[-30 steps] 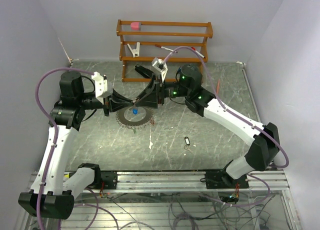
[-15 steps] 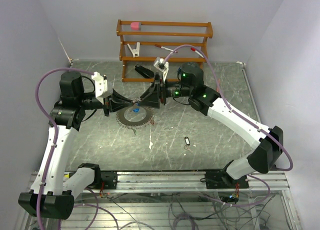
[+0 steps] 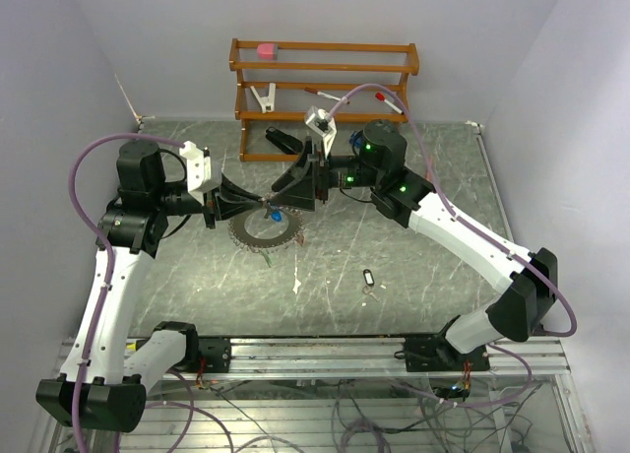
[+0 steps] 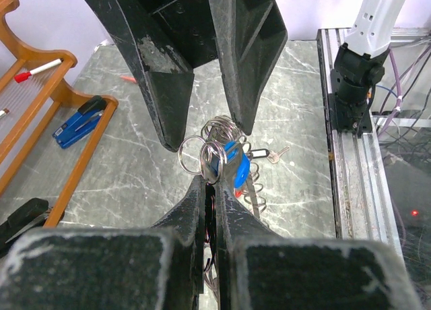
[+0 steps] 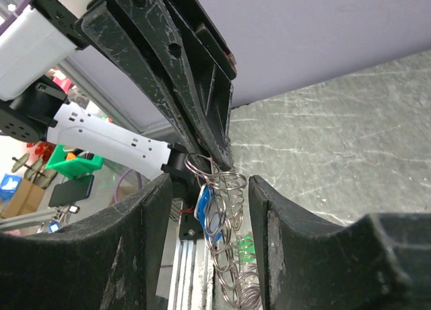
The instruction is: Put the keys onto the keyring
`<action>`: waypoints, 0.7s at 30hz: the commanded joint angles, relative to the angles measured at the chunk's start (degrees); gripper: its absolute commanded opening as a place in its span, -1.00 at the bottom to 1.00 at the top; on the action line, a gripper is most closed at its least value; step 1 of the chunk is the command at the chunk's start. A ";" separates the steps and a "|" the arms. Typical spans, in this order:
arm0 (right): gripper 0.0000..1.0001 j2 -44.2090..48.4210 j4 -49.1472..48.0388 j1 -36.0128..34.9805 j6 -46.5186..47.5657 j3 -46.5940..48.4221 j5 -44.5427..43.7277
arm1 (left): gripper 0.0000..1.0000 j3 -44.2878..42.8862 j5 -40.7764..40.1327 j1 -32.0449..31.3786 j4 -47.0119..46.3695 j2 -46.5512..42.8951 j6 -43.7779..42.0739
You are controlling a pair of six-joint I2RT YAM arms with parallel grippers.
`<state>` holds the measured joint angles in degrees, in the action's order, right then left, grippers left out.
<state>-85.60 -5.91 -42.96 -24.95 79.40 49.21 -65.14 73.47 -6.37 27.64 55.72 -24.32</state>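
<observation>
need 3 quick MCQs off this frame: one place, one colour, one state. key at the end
1. Where is the black-tagged key?
A) on the rack
B) on the table, alone
C) on the floor

2. What colour is the tag of the key hanging at the keyring?
A) red
B) green
C) blue

3. How do the right fingers stand?
A) open
B) shut on a pen
C) shut on the black-tagged key

1 B: the top view shows it lying by itself on the marble.
2 C: a blue tag shows beside the rings in both wrist views.
3 A: a clear gap shows between them, with the keyring in it.
</observation>
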 commanded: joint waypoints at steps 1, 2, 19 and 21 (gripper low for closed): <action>-0.01 -0.46 -4.65 0.33 -0.26 0.40 2.65 | -0.86 -1.35 2.69 -0.40 -1.90 -0.63 0.16; 0.00 -0.83 -5.43 0.27 -0.61 0.26 2.98 | -0.86 -1.46 2.91 -0.40 -1.87 -0.66 0.24; -0.42 -2.70 -10.31 0.20 -1.93 -3.36 4.40 | -0.86 -0.89 4.31 -0.40 -5.80 -0.68 4.67; -0.72 -3.13 -9.65 0.16 -1.54 -2.85 4.06 | -0.86 -0.61 4.22 -0.40 -6.13 -0.77 4.97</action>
<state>-87.57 -14.13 -42.96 -26.68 76.31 53.41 -65.14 75.20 -6.37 25.21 55.72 -21.08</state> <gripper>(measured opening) 0.257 0.101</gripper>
